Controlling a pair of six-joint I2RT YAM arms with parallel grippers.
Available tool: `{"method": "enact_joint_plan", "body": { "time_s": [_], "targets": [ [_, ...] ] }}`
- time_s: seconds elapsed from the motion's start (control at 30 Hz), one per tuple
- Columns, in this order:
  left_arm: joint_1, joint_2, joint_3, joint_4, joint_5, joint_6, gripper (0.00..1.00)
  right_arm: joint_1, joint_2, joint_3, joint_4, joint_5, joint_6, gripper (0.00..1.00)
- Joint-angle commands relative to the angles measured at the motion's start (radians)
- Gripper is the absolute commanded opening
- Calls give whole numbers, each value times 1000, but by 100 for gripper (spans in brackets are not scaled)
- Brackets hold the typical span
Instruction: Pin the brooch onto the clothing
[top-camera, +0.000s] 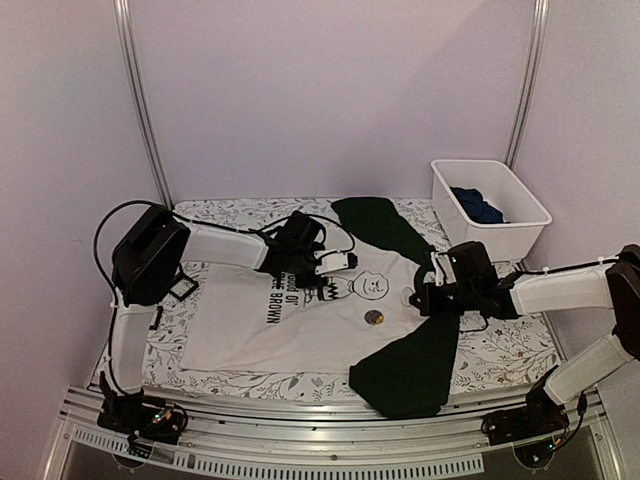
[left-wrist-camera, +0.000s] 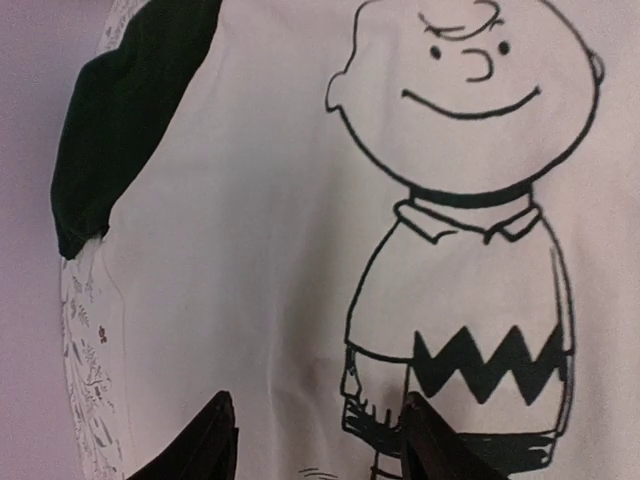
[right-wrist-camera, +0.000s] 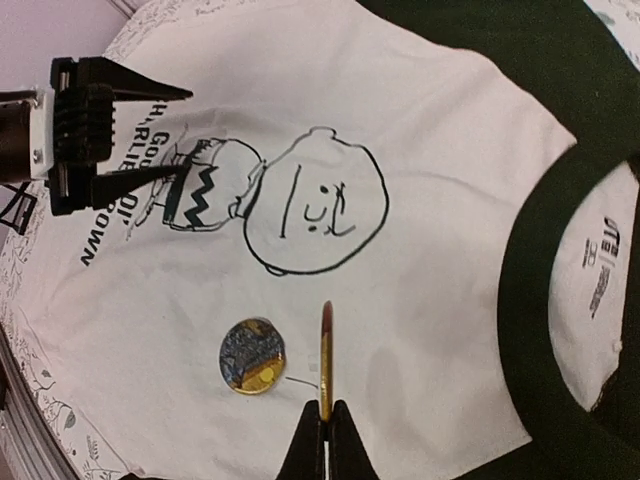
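The clothing (top-camera: 300, 330), a white T-shirt with dark sleeves and a cartoon boy print, lies flat on the table. My right gripper (right-wrist-camera: 325, 410) is shut on a thin gold brooch (right-wrist-camera: 325, 350) seen edge-on, a fine pin sticking out to its left, just above the white cloth (right-wrist-camera: 420, 150). Beside it a round blue-and-gold brooch (right-wrist-camera: 252, 355) lies flat on the shirt, also seen in the top view (top-camera: 373, 317). My left gripper (left-wrist-camera: 318, 405) stands open over the printed figure (left-wrist-camera: 470, 300), nothing between its fingers. From above, the left gripper (top-camera: 335, 265) faces the right gripper (top-camera: 418, 298) across the print.
A white bin (top-camera: 520, 190) at the back right holds a dark blue garment (top-camera: 478, 207). The shirt's dark sleeves spread to the back (top-camera: 375, 222) and the front (top-camera: 405, 365). A floral cloth (top-camera: 500, 350) covers the table.
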Motion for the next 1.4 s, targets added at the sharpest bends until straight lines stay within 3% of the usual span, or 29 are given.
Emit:
{"method": "enact_joint_plan", "body": {
  "time_s": [0.0, 0.07, 0.13, 0.4, 0.67, 0.77, 0.87, 0.93, 1.27, 1.37],
  "targets": [
    [-21, -107, 42, -289, 417, -164, 56, 1, -39, 40, 220, -5, -239, 0],
    [-38, -107, -10, -320, 494, -166, 57, 1, -29, 13, 374, -18, -309, 0],
    [-65, -94, -55, -293, 451, -185, 57, -2, 8, 10, 480, -31, -371, 0],
    [-102, -137, -174, -251, 434, -64, 60, -6, 123, 77, 394, -133, -384, 0],
    [-123, -57, -100, -346, 316, -70, 59, 3, 117, 46, 397, -142, -294, 0],
    [-123, -63, -90, -411, 385, -85, 58, 5, 107, 36, 386, -153, -279, 0],
    [-100, -65, 17, -626, 575, -135, 58, 4, 93, 64, 315, -156, -279, 0],
    [-85, -81, 51, -681, 653, -169, 60, 5, 85, 68, 295, -158, -283, 0],
    [-139, -63, -64, -394, 332, -278, 58, 9, 77, 12, 361, -144, -234, 0],
    [-141, -61, -94, -342, 298, -287, 46, 9, 77, 5, 356, -139, -237, 0]
  ]
}}
